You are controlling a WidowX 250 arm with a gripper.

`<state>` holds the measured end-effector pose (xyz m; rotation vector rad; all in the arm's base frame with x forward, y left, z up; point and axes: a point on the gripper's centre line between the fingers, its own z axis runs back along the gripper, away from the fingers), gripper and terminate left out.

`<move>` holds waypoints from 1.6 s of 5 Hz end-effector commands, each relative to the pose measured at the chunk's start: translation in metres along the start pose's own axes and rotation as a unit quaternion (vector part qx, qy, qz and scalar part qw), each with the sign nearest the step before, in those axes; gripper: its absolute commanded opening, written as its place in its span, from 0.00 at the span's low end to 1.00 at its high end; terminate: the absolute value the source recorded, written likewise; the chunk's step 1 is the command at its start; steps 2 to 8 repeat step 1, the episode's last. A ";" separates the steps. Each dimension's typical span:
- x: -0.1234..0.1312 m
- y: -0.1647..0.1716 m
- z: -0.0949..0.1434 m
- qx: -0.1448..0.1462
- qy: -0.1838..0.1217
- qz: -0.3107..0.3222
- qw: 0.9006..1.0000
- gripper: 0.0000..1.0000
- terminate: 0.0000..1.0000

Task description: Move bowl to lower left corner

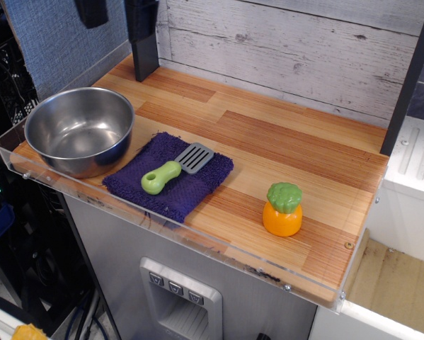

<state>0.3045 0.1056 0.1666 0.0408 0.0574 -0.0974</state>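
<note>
The shiny steel bowl [79, 131] stands upright and empty on the wood-plank tabletop, in the lower left corner [17, 152] right behind the clear acrylic edge strip. Only a dark tip of my gripper [91, 12] shows at the top left edge of the frame, high above and behind the bowl and well apart from it. Its fingers are cut off by the frame, so I cannot tell whether they are open or shut. Nothing is seen in it.
A purple cloth [170, 175] lies right of the bowl, with a green-handled spatula [172, 170] on it. An orange toy with a green top [283, 210] stands front right. A dark post [142, 37] rises at the back left and another [408, 81] at the right.
</note>
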 end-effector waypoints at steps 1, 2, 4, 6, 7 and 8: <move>-0.008 0.001 0.019 0.011 -0.023 0.001 1.000 1.00 1.00; -0.008 0.001 0.019 0.011 -0.023 0.001 1.000 1.00 1.00; -0.008 0.001 0.019 0.011 -0.023 0.001 1.000 1.00 1.00; -0.008 0.001 0.019 0.011 -0.023 0.001 1.000 1.00 1.00; -0.008 0.001 0.019 0.011 -0.023 0.001 1.000 1.00 1.00; -0.008 0.001 0.019 0.011 -0.023 0.001 1.000 1.00 1.00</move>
